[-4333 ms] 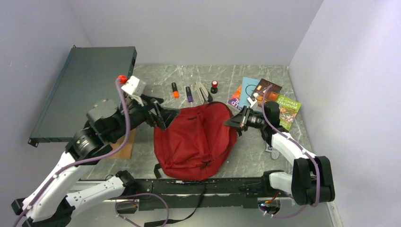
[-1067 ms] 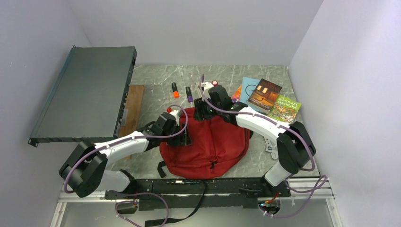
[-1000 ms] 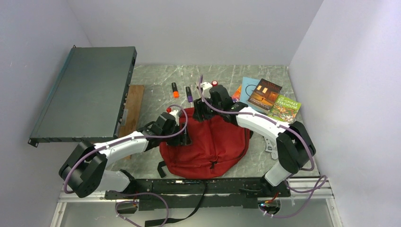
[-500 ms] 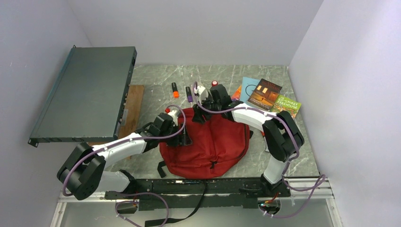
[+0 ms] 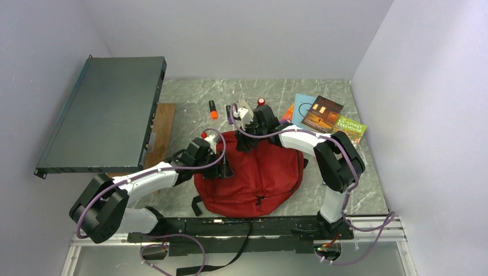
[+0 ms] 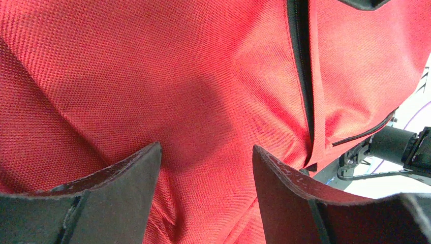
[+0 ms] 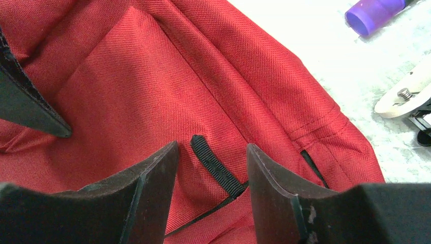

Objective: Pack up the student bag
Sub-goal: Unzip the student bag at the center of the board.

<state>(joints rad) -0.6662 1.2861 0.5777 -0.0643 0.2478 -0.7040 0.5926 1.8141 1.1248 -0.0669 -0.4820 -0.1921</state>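
The student bag (image 5: 256, 175), a red backpack, lies flat in the middle of the table. My left gripper (image 5: 226, 168) rests on its upper left part. Its jaws stand open in the left wrist view (image 6: 206, 152), with red fabric bulging between them and a black zipper (image 6: 300, 61) running to the right. My right gripper (image 5: 244, 142) is at the bag's top edge. It stands open (image 7: 212, 147) on either side of a black pull tab (image 7: 216, 165) without touching it. One left fingertip (image 7: 28, 109) shows at that view's left.
A dark metal chassis (image 5: 103, 115) leans at the left, with a wooden board (image 5: 162, 129) beside it. Behind the bag lie an orange highlighter (image 5: 213, 109), a purple highlighter (image 7: 376, 10) and a red-capped item (image 5: 261, 102). Books (image 5: 322, 114) lie at the back right.
Four seconds ago both grippers stood off the bag's sides; now both are on it. In the last second the right arm's elbow swung left and its gripper shifted slightly left; the left barely moved.
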